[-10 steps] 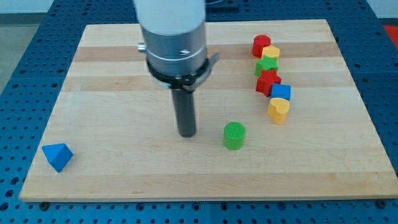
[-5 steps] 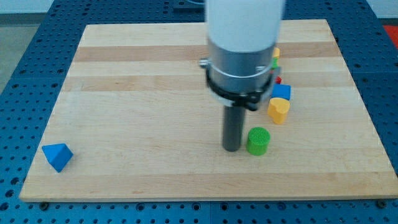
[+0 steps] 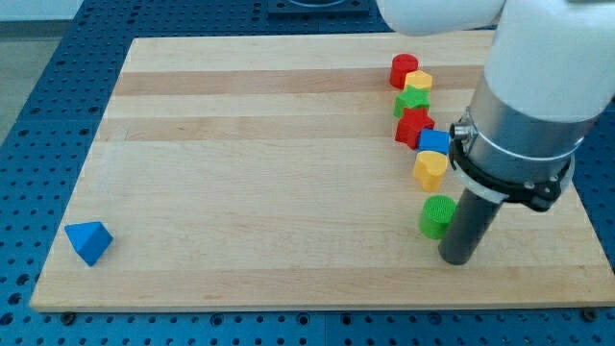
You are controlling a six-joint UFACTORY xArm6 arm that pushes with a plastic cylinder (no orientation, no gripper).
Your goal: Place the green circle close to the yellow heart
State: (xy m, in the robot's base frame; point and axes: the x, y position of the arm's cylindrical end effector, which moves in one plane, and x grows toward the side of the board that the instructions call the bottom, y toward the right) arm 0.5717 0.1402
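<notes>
The green circle [image 3: 437, 216] stands on the wooden board [image 3: 269, 163], just below the yellow heart [image 3: 430, 169], with a small gap between them. My tip [image 3: 455, 259] rests on the board at the green circle's lower right, right beside it. The rod and the arm's grey body above it cover the board's right part.
A column of blocks runs up from the yellow heart: a blue block [image 3: 433, 141], a red star [image 3: 412, 126], a green star [image 3: 413, 101], a small yellow block [image 3: 419, 81] and a red block [image 3: 404, 68]. A blue triangle [image 3: 88, 240] lies at the lower left corner.
The green circle has slid right, ending just below the yellow heart. My tip has moved from the circle's left to its lower right.
</notes>
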